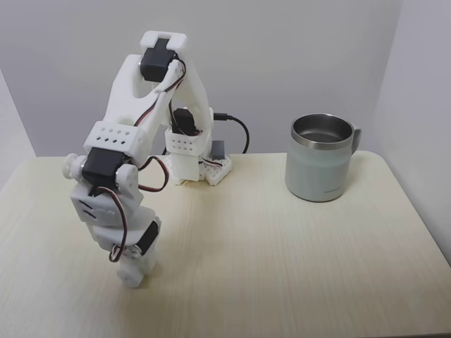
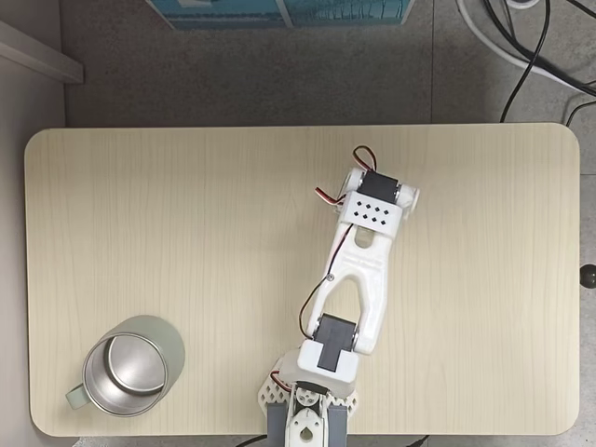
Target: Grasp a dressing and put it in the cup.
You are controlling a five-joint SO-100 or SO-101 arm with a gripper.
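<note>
End effector [image 1: 135, 273] sits low at 8 o'clock in a fixed view, tip touching or just above the tabletop [image 1: 282, 267]. You cannot tell whether its fingers are apart or closed; the arm's own body hides them from above. The dressing cannot be made out in either fixed view, so it may lie under the tip or between the fingers.

Risks, as judged: if you lift without a firm hold, a soft roll may slip out or roll away. Pressing further down may jam the tip on the wood.

The cup [image 1: 320, 158] stands upright, well apart at 2 o'clock, mouth open. A low carry could clip its steel rim and tip it.

Surface: pale wood-grain, rounded corners. Room: plain grey walls, grey floor, dark cables [image 2: 521, 56] at 1 o'clock in another fixed view.
</note>
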